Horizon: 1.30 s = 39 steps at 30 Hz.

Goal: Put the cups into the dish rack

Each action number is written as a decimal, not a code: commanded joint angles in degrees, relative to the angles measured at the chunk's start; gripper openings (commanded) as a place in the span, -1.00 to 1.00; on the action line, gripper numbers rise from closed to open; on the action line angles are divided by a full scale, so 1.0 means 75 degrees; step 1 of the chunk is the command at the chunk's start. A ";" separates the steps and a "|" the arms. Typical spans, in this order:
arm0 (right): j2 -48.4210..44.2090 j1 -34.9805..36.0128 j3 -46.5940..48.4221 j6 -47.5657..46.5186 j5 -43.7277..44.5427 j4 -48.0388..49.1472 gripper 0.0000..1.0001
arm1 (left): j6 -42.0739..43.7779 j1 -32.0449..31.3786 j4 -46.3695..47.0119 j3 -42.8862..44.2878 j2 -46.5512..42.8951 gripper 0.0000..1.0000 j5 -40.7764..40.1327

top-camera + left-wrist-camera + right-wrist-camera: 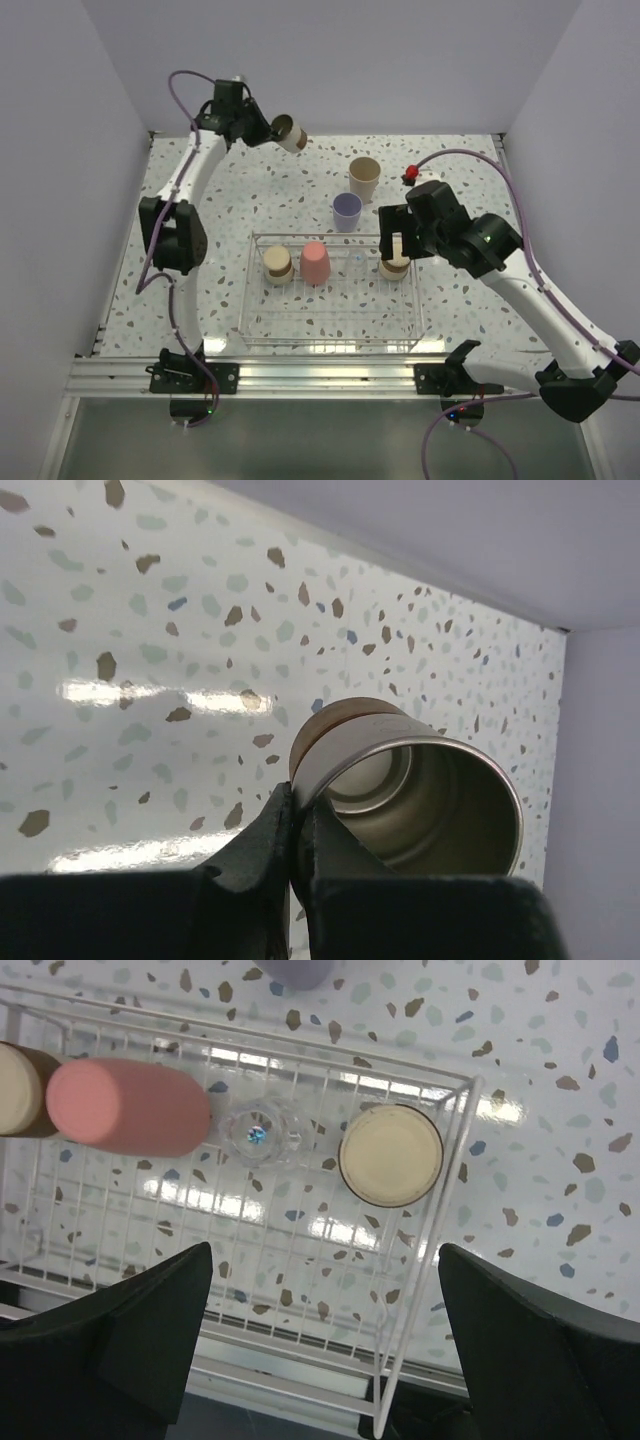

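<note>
You see a white table (470, 200) speckled with brown, grey and blue flecks. The dish rack (340, 315) is pale, see-through wire. Inside it is a pink cup (315, 262); at its twelve o'clock are a lavender cup (347, 211) and a beige cup (364, 178). The steel cup (420, 790) is silver with a tan base.

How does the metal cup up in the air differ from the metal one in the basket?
The lifted steel cup lies tilted sideways, its rim pinched by the left jaws; the racked steel cup stands upside down in the dish rack, untouched below the open right jaws. Both are short steel with tan bases.
</note>
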 commanded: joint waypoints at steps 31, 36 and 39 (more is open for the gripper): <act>0.1564 -0.0018 -0.0413 0.3491 -0.7246 0.8909 0.97 | 0.0595 0.1473 -0.1194 -0.4784 -0.8533 -1.00 0.2089; 0.1716 -0.0029 -0.0202 0.3889 -0.7493 0.9649 0.97 | -0.0213 0.1473 -0.0855 -0.5017 -0.8955 -1.00 0.2500; 0.1904 -0.0029 0.0056 0.4065 -0.7517 0.9777 0.97 | -0.0704 0.1473 -0.0202 -0.5380 -0.9248 -1.00 0.2745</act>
